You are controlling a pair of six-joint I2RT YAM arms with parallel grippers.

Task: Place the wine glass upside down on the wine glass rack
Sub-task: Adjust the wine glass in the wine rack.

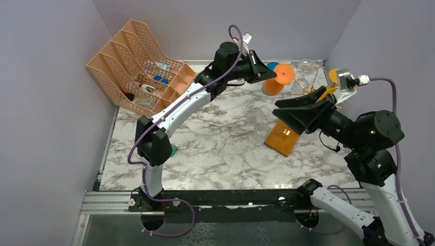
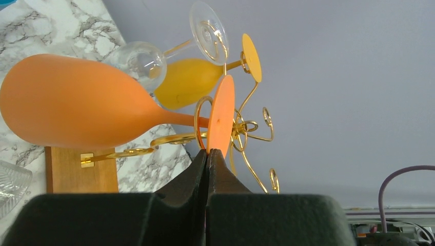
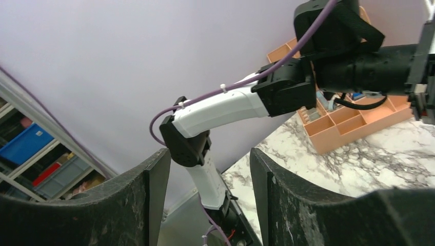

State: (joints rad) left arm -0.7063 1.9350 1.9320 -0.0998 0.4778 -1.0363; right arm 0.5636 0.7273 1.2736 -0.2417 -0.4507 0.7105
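1. Pinching the flat foot of the orange wine glass (image 2: 77,102), the left gripper (image 2: 208,154) has its jaws narrowed onto the disc's rim.
2. The glass is at the wine glass rack (image 2: 246,125), its stem lying in one gold spiral arm; I cannot tell whether it is fully seated.
3. A yellow glass (image 2: 190,82) and a clear glass (image 2: 141,59) hang on the rack just behind it.
4. The right gripper (image 3: 209,154) hovers just beside the rack, jaws spread wide with nothing between them.
5. A peach organiser (image 1: 136,64) stands well apart from the rack.
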